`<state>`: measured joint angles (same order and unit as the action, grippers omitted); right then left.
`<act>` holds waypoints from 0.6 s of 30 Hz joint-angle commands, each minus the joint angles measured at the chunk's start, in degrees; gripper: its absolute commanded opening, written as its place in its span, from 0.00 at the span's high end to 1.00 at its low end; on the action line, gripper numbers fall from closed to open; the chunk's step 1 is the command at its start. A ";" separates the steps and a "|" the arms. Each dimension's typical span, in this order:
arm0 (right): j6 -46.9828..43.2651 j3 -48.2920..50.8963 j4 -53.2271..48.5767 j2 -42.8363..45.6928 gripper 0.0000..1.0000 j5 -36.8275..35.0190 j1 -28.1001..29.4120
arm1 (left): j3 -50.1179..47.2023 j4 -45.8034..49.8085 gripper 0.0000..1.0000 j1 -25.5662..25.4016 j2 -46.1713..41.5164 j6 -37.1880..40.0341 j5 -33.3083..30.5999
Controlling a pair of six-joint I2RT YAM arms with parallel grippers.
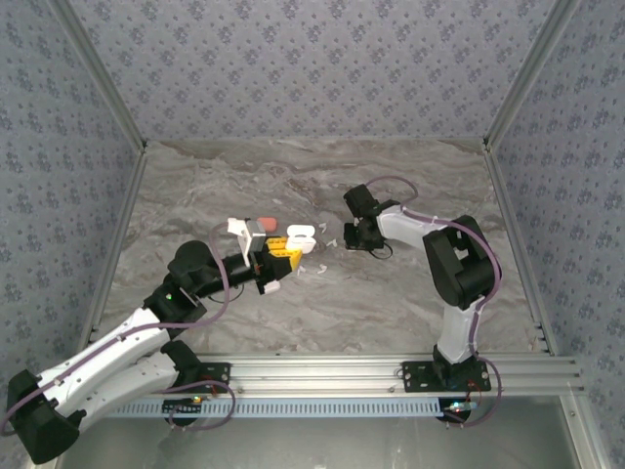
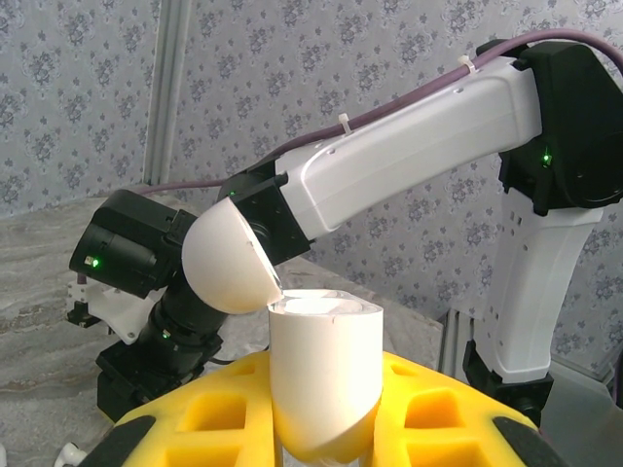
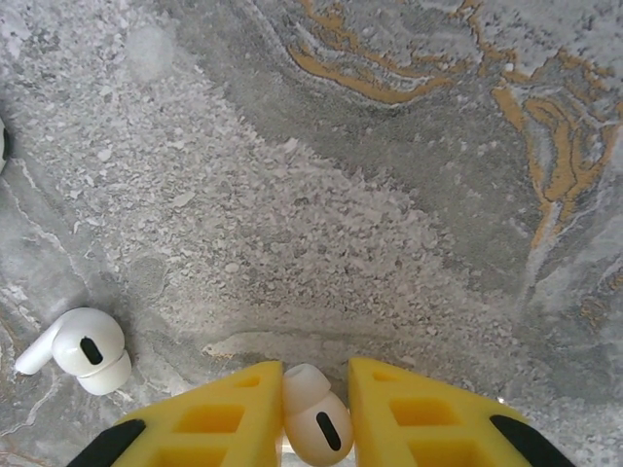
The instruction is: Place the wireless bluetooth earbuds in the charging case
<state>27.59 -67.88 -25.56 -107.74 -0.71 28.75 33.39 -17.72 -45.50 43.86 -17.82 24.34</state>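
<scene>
The marble counter (image 1: 410, 303) carries everything. Near its centre, the left hand (image 2: 321, 420) is clamped on a white charging case (image 2: 324, 375), whose lid stands open toward 10 o'clock in the left wrist view. At the case's 3 o'clock, the right hand (image 3: 313, 389) pinches one white earbud (image 3: 319, 428). A second earbud (image 3: 83, 348) lies loose at its 9 o'clock.

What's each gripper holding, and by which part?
Left gripper: the open white charging case, jaws on its lower body, lid flipped up. Right gripper: a white earbud, jaws pinching the sides of its head.
</scene>
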 commanded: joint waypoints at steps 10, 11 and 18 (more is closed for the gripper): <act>-5.19 7.86 1.31 16.93 0.78 -4.95 0.86 | -0.55 -1.08 1.00 -0.36 -0.63 -0.64 -1.26; -6.05 8.95 1.93 19.29 0.78 -4.90 0.81 | -0.65 -1.30 1.00 -0.36 -0.39 -0.81 -1.22; -15.05 15.20 3.73 39.59 0.78 -3.77 1.03 | -0.80 -5.09 1.00 -0.33 3.69 -2.41 -0.31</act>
<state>18.09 -54.74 -22.85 -73.93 -4.27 29.41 32.51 -18.74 -45.50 46.15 -18.98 23.73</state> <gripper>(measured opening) 0.225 0.187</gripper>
